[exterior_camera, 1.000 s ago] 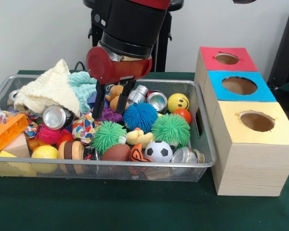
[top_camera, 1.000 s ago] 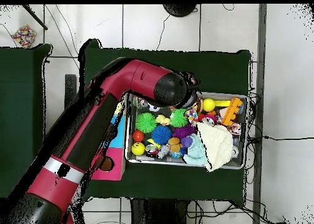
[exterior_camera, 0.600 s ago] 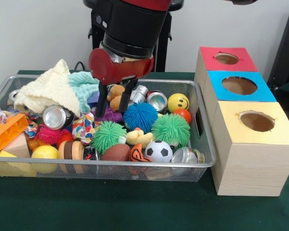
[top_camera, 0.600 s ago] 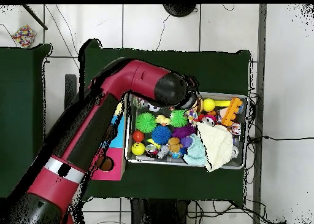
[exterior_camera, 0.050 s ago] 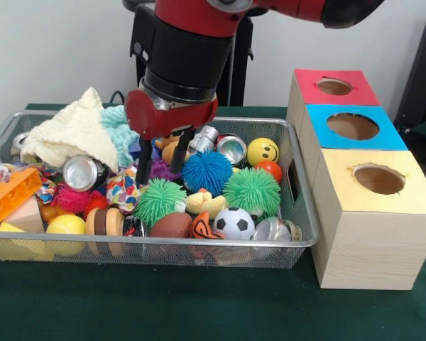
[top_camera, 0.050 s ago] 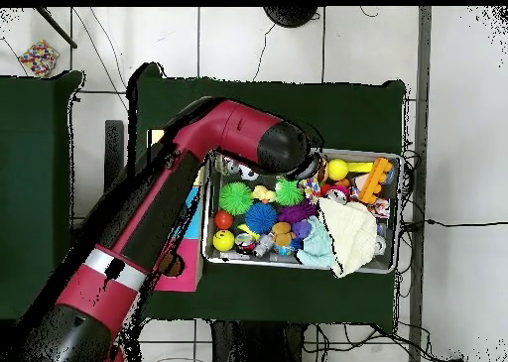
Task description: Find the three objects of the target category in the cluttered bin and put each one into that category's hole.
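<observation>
My gripper (exterior_camera, 0.050 s ago: 160, 165) hangs over the front of the wire bin (exterior_camera, 0.050 s ago: 298, 234), fingers (exterior_camera, 0.050 s ago: 144, 170) spread apart and empty, near a green spiky ball and the patterned cloth toy.

We see even, bright indoor light in the front view; soft shadows lie under the mesh bin (exterior_camera, 0.050 s ago: 298, 213) on the green table (exterior_camera, 0.050 s ago: 199, 305); the silver cans (exterior_camera, 0.050 s ago: 82, 172) glint; the overhead view seems flatter, with small things hard to resolve.
</observation>
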